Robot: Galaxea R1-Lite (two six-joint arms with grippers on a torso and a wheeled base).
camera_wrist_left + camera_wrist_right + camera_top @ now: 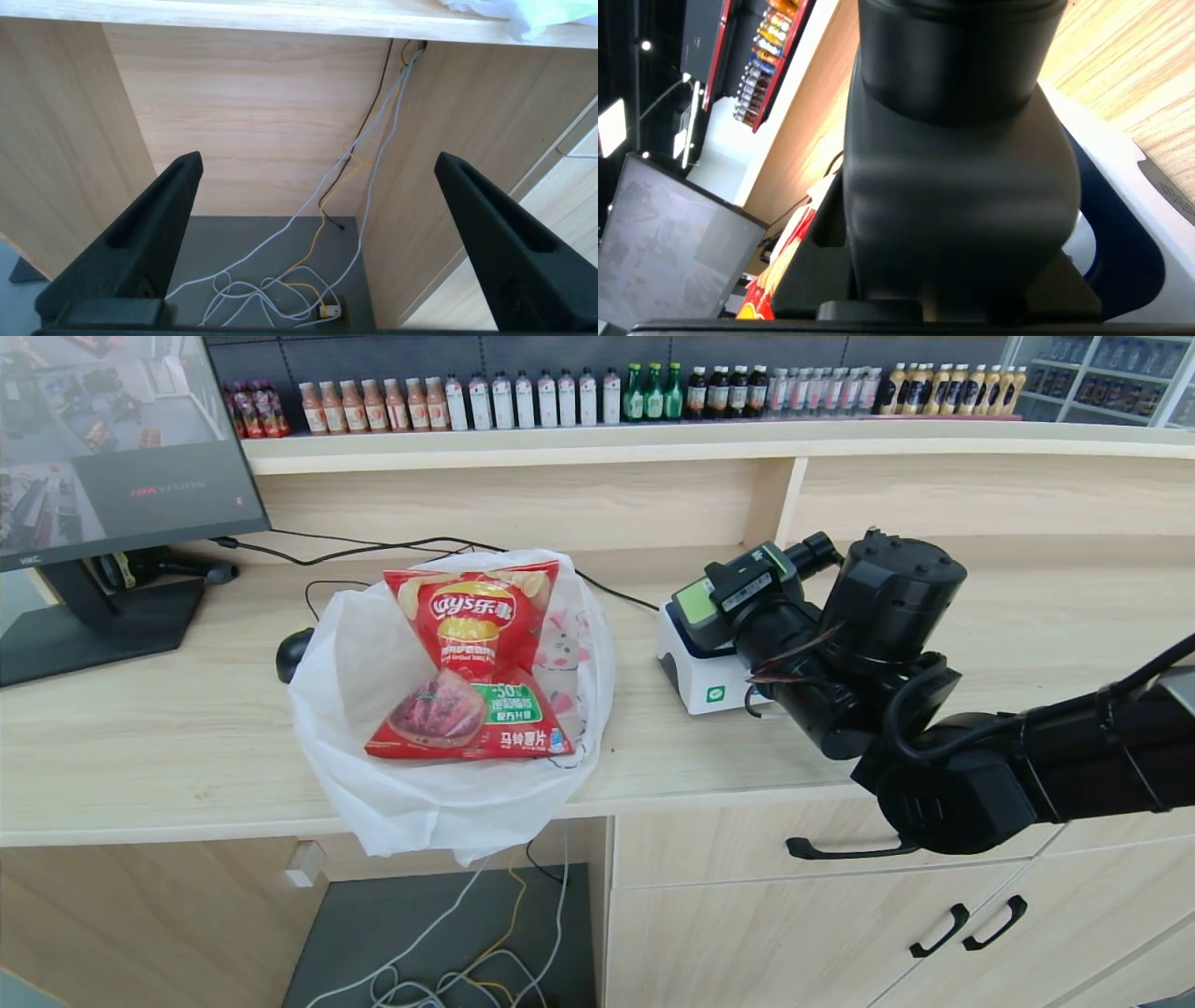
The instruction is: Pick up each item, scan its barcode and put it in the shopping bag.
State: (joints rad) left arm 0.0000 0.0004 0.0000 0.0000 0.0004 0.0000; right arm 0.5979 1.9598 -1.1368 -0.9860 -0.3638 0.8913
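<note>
Shopping bag [373, 803] slumps at the counter [140, 737] edge with a chip packet [471, 663] lying across its mouth. My right gripper [724, 616] hovers over the nearby scanner [695, 686]; I cannot tell its grip. My left gripper [315, 168] hangs spread wide below the counter. A nudge could, I judge, slide the overhanging bag off.
</note>
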